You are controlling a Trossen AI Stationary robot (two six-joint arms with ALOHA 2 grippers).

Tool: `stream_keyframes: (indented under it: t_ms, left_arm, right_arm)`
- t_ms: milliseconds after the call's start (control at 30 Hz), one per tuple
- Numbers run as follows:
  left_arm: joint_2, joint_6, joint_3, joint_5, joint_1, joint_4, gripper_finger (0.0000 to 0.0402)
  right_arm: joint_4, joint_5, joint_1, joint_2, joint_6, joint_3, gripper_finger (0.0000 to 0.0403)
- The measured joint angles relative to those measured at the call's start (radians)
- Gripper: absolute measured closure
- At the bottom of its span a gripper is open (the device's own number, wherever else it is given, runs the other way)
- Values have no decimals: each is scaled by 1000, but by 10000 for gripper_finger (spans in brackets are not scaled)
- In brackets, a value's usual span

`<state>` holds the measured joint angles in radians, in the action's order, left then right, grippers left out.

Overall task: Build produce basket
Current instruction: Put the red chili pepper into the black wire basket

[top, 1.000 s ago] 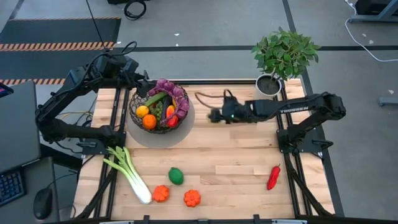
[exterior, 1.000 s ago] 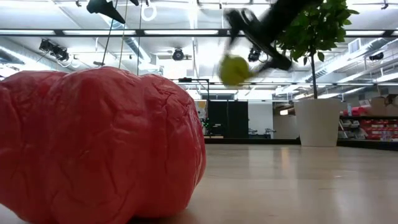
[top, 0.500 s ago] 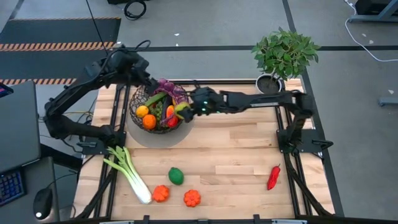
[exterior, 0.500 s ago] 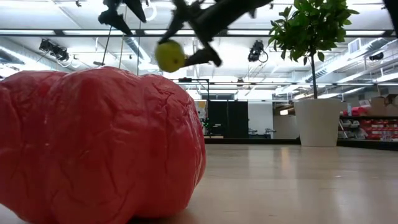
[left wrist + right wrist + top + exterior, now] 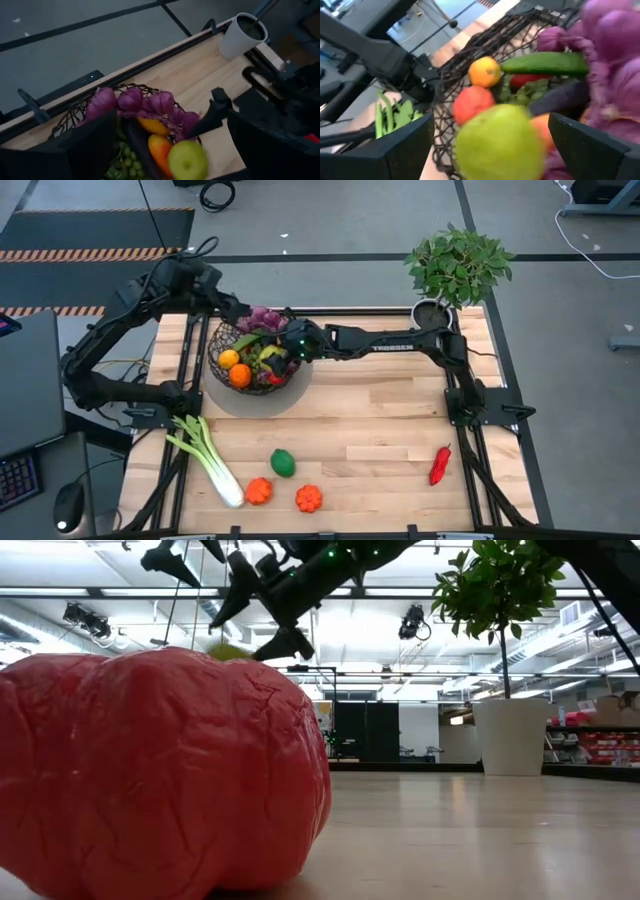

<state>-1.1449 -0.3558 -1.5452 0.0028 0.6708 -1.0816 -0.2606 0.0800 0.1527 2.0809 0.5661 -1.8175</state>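
Now a yellow-green fruit (image 5: pixel 499 145) is being let go into the basket (image 5: pixel 222 366), right gripper (image 5: pixel 283 352) fingers spread; left gripper (image 5: pixel 232 311) fingers spread, steadying the rim.

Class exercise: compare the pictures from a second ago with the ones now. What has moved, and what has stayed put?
The right gripper carried the yellow-green round fruit leftward from mid-table to above the dark wire-mesh basket; its fingers now look open, the fruit apparently released. The left gripper shifted slightly near the basket's far rim. The leek, the red chilli and the potted plant stayed put.
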Motion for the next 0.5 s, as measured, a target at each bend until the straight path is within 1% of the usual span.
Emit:
stream_keyframes:
  t_ms: [167, 300, 400, 500]
  left_arm:
    - [10, -2, 0, 0, -1, -45, 17]
    - [10, -1, 0, 28, -7, -56, 17]
    - [9, 0, 0, 46, -32, -57, 17]
    - [8, 7, 0, 49, -66, -62, 17]
  right_arm:
    - [-26, 32, 21, -15, -28, 2, 8]
    - [-71, 23, 39, -32, -46, 2, 4]
    - [-207, -1, 50, -67, -45, 2, 6]
    - [-405, -29, 57, -110, -13, 2, 6]
